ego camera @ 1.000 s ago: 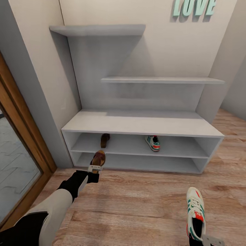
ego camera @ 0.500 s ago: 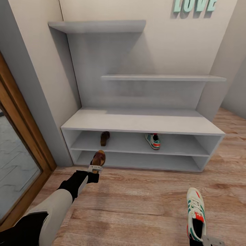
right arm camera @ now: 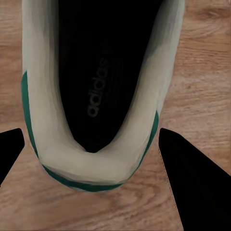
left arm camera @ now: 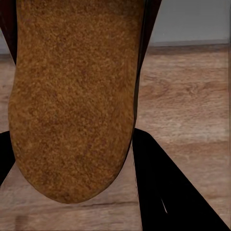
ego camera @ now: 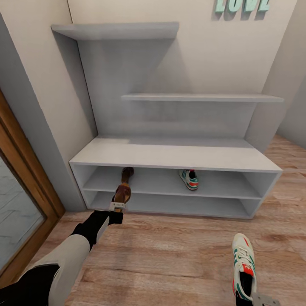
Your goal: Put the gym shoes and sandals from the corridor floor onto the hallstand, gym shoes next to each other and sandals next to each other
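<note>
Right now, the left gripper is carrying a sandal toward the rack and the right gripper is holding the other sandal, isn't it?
Not quite. The left gripper does hold a sandal near the rack, but the right gripper is holding a gym shoe, white with green stripes, not the other sandal. The head view shows it, and the right wrist view confirms it.

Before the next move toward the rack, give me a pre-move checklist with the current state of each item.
1. Left gripper holds a sandal: ok, it sits between the fingers in the left wrist view.
2. Right gripper holds a gym shoe: ok by the head view; the right wrist view confirms it.
3. Other sandal is on the upper shelf of the hallstand: ok.
4. Other gym shoe is on that shelf: ok.
5. Space beside each shelved shoe: ok.
6. Held sandal past the shelf edge: cannot tell.
</note>
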{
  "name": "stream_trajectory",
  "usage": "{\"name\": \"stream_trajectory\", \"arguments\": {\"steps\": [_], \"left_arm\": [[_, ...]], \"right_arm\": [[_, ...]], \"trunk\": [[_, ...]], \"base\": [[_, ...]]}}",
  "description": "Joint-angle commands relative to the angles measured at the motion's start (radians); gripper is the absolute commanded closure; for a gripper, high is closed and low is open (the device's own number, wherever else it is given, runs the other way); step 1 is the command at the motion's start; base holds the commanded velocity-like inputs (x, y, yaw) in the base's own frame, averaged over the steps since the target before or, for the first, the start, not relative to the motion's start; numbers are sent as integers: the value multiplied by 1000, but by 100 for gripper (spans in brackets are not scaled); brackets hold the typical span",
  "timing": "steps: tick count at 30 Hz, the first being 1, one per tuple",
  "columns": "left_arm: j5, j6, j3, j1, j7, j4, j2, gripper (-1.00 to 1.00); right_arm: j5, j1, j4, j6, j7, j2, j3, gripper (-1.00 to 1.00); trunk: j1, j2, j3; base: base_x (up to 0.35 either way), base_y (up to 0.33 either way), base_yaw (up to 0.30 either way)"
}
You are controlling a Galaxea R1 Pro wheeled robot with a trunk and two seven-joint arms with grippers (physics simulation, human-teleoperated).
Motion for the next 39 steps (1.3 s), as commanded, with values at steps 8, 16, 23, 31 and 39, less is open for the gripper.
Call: {"name": "stream_trajectory", "arguments": {"steps": [8,16,23,31,39], "left_arm": [[-14,4,8,-1,-3,-13,-2,100],[-14,4,9,-1,-4,-14,-1,100],[-14,4,10,-1,-4,-14,-1,100],[-13,3,10,-1,0,-14,0,100],[-13,3,7,-1,1,-15,2,100]], "right_arm": [[-4,-1,1,-4,4,2,-3,100],[-5,-1,0,-4,3,2,-3,100],[-5,-1,1,-4,3,2,-3,100],[-4,-1,1,-4,3,2,-3,100],[-6,-1,-1,-4,3,4,-3,100]], "trunk": [[0,0,-1],[0,0,-1],[0,0,-1],[0,0,-1],[4,-7,-4]], "base": [[102,-53,0],[45,-2,-135],[239,0,-155],[131,0,-10],[2,0,0]]}}
